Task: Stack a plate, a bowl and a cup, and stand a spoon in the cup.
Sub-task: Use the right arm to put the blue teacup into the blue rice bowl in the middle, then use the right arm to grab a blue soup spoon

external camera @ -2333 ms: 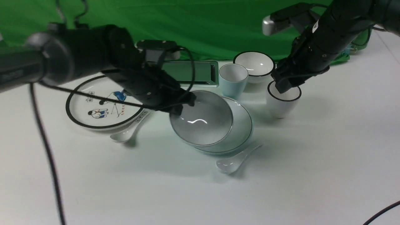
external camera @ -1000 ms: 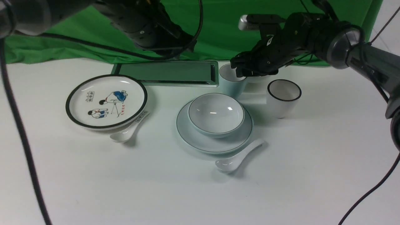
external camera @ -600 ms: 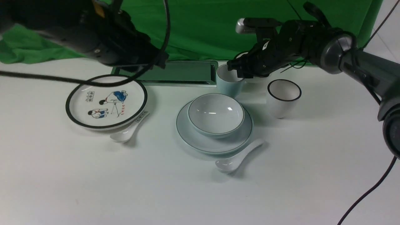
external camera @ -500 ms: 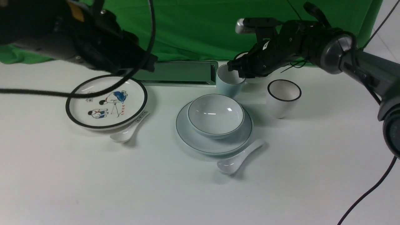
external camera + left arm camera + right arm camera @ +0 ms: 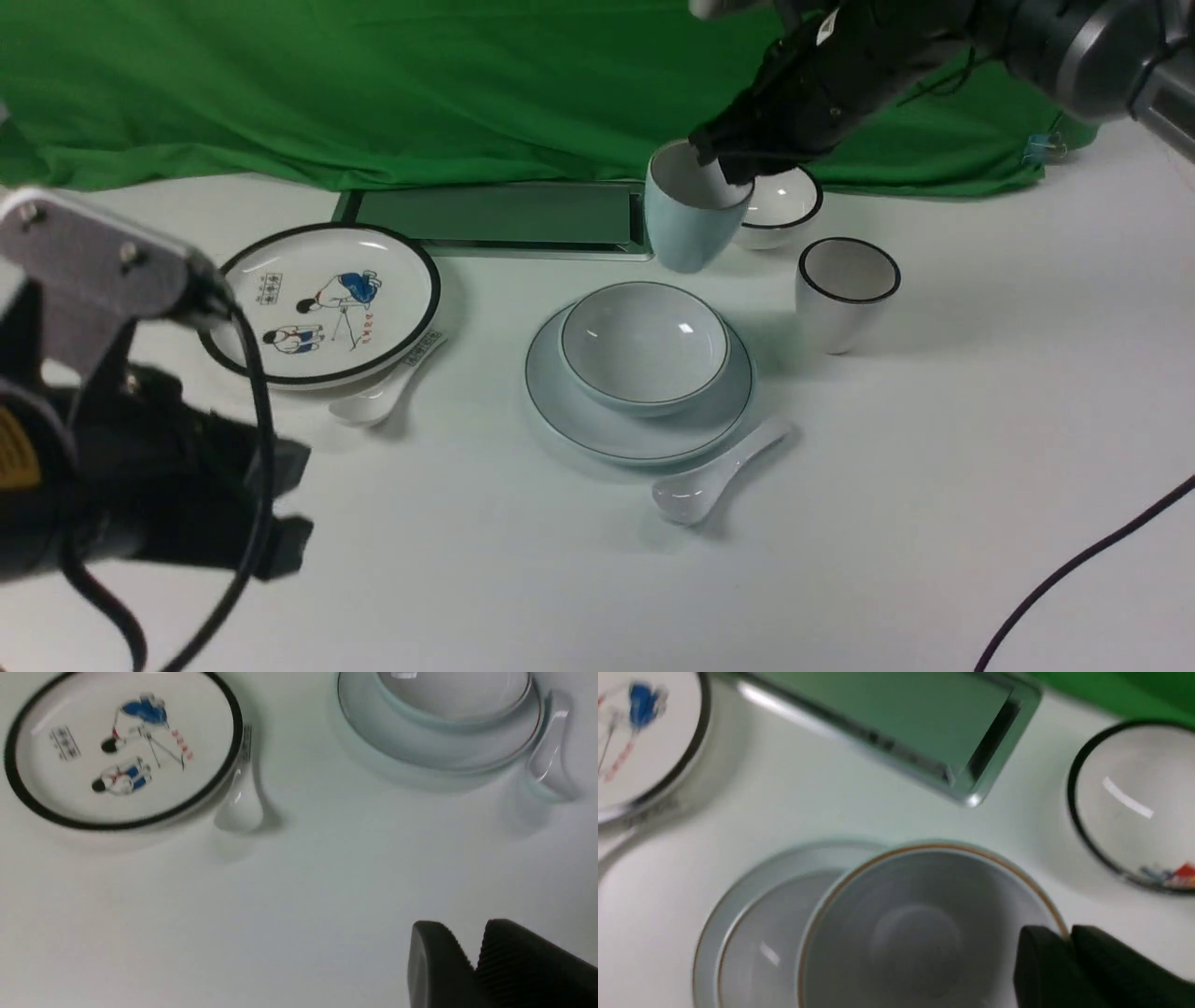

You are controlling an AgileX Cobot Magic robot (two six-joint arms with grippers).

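On the white table (image 5: pixel 934 523), the plain pale blue-green round plate (image 5: pixel 560 397) lies flat. The wide pale blue-white bowl (image 5: pixel 644 341) sits in it, roughly centred, mouth up and empty.

So my job now is the small handleless pale light-blue tapered cup (image 5: pixel 681 233). My right gripper (image 5: pixel 721 170) pinches its rim, one finger inside and one outside, and it hangs clear of the table just behind the bowl. I judge its long axis close to vertical, mouth up and base down, leaning a little.

To do this well I should bring it toward me until the base hangs over the bowl's middle. Then I level it, lower slowly until the foot seats, and only then let go. A rim pinch lets a cup swing, so no sudden stops.

The plain glossy white ceramic soup spoon (image 5: pixel 709 471) lies just beside the plate's near edge. Its long axis slants, scoop toward me, handle pointing away to my right.

My left gripper (image 5: pixel 476 963) is closed on nothing, raised on my left.
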